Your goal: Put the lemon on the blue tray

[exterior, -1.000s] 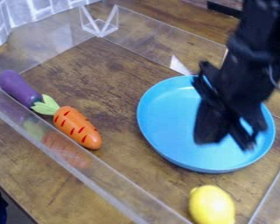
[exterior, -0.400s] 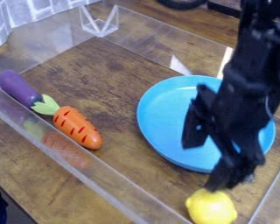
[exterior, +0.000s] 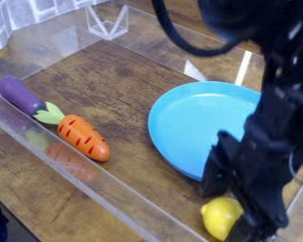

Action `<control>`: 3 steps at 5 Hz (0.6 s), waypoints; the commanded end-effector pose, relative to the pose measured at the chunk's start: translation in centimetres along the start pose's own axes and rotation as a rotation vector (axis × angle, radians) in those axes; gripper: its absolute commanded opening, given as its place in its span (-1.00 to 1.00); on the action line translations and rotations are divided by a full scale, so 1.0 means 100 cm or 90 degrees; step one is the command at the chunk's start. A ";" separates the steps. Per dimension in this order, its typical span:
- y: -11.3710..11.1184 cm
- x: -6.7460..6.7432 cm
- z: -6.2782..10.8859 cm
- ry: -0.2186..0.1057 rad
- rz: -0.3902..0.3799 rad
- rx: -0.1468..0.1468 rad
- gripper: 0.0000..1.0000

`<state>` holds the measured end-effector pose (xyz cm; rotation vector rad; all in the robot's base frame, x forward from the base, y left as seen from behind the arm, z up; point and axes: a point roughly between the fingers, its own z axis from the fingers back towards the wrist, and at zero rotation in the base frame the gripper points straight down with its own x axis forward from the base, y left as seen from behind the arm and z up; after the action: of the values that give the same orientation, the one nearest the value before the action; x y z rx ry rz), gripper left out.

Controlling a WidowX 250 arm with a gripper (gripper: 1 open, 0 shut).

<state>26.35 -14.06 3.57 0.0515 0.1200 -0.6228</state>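
The lemon point(exterior: 218, 218) is a small yellow oval on the wooden table at the bottom right, just in front of the blue tray point(exterior: 192, 118). The tray is a large round sky-blue plate and holds nothing. My black gripper point(exterior: 242, 202) points down, low over the lemon, with its fingers spread to either side of it. It is open, and its right side covers part of the lemon. I cannot tell whether a finger touches the fruit. The arm also hides the tray's right rim.
An orange carrot point(exterior: 82, 138) and a purple eggplant point(exterior: 18, 94) lie at the left beside a clear plastic wall point(exterior: 65, 165). A clear stand point(exterior: 113, 21) is at the back. Bare wood lies between the carrot and the tray.
The gripper has left its place over the tray, coming down and toward the picture's bottom onto the lemon. Its fingers have spread apart. The lemon has shifted slightly; the carrot and eggplant have not moved.
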 end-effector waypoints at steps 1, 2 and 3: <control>-0.002 0.007 0.006 -0.025 0.002 0.003 1.00; 0.002 0.010 0.003 -0.022 0.013 0.001 -1.00; 0.010 0.013 0.011 -0.022 0.024 0.006 -1.00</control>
<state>26.93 -14.10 3.03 0.0607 0.1400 -0.5987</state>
